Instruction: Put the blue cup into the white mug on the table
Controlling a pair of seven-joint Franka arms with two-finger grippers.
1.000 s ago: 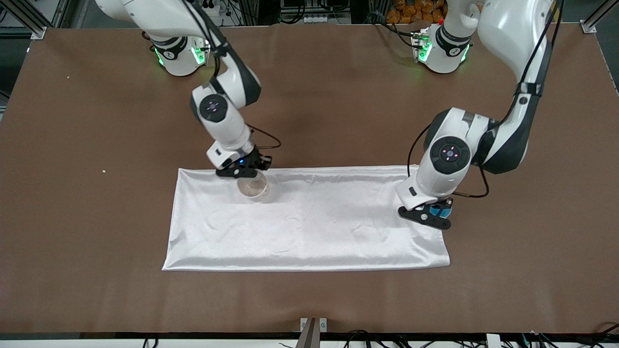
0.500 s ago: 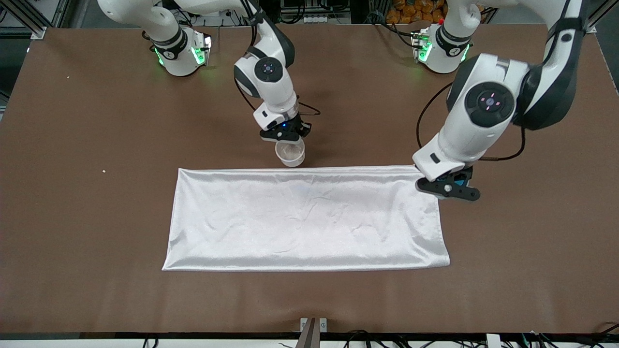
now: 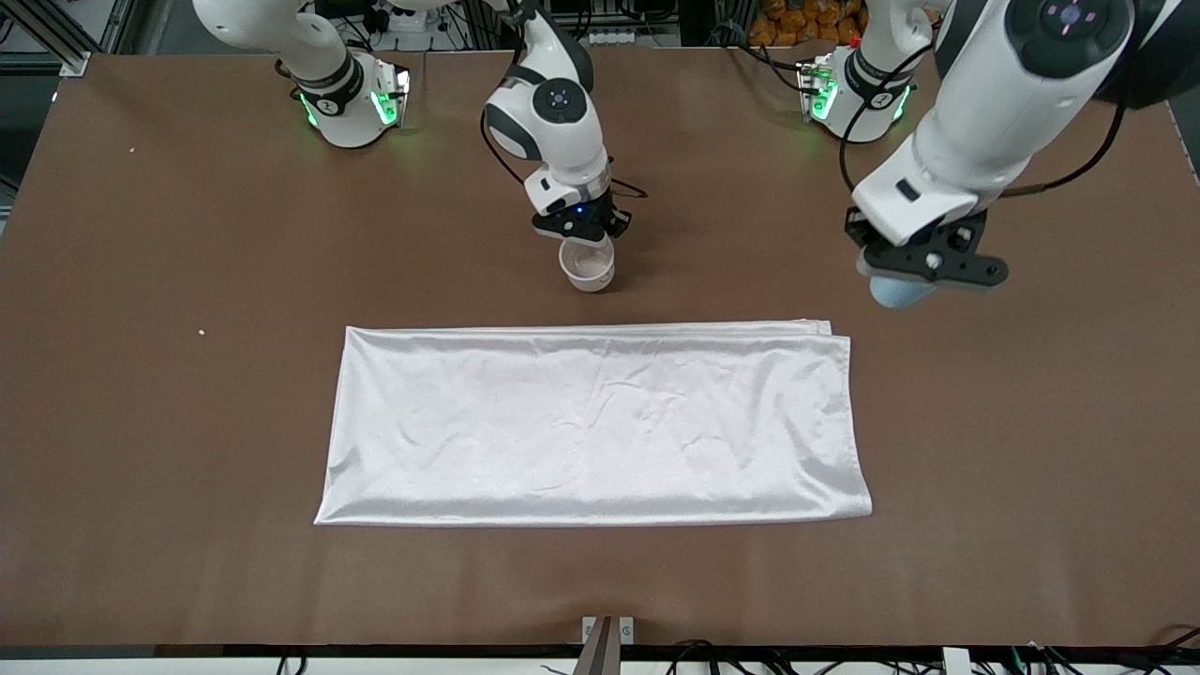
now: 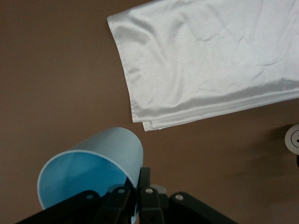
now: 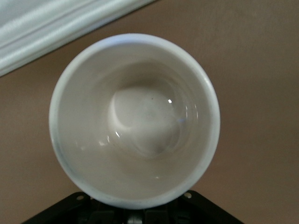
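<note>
The small round handleless blue cup [image 3: 898, 292], bright blue inside and paler light blue outside, hangs tilted in the left hand [image 3: 928, 265], whose fingers are closed on its rim. In the left wrist view the cup [image 4: 93, 170] lies almost on its side, mouth toward the camera, with the black fingers [image 4: 140, 196] pinching its wall. Cup and hand are up in the air over bare brown table [image 3: 141, 375], just off the corner of the shiny white rectangular cloth [image 3: 595, 422] toward the left arm's end.

The small white cylindrical mug [image 3: 587, 265] is held upright by the right hand [image 3: 581, 225], closed on its rim, over the table toward the edge where the bases stand, near the cloth's long edge. The right wrist view looks straight down into the mug [image 5: 134, 120], which shows a glossy pale inside.
</note>
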